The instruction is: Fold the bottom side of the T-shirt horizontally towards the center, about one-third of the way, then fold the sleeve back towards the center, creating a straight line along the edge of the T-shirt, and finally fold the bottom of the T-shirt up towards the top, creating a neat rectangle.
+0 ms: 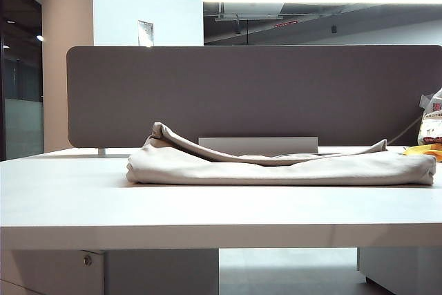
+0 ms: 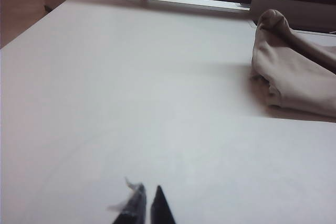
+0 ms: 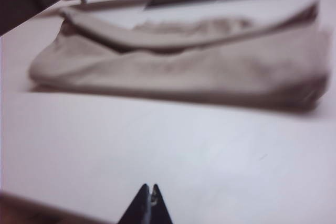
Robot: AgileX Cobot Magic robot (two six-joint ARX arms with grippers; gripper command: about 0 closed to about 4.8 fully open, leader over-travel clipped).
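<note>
- Plain beige soft-fabric T-shirt (image 1: pixel 276 168) lies folded into a long, low bundle on the white flat worktop (image 1: pixel 207 205), spanning from left of centre to the right edge in the exterior view
- Top layer of the bundle sags in the middle; a fabric fold stands up at its left end (image 1: pixel 160 131) and a thinner fold rises toward the right end
- Grey fabric-covered divider panel (image 1: pixel 255 94) stands upright behind the T-shirt, along the far edge of the worktop
- Small pale grey box-like base (image 1: pixel 257 145) sits at the foot of the panel, just behind the shirt
- Yellow item (image 1: pixel 425 150) shows at the far right of the exterior view, beside the shirt's right end; a printed white bag (image 1: pixel 433 119) sits above it, cut by the frame
- Left pincer (image 2: pixel 148 203): dark tips nearly together, a narrow slit between them, nothing held; a thin translucent scrap clings to 1 tip. It sits low over bare worktop, well apart from the shirt's end (image 2: pixel 294 72)
- Right pincer (image 3: pixel 148 200): tips pressed together, nothing held; it hovers over bare worktop, facing the long side of the shirt (image 3: pixel 184 72), apart from it. This view is blurred
- Neither arm shows in the exterior view
</note>
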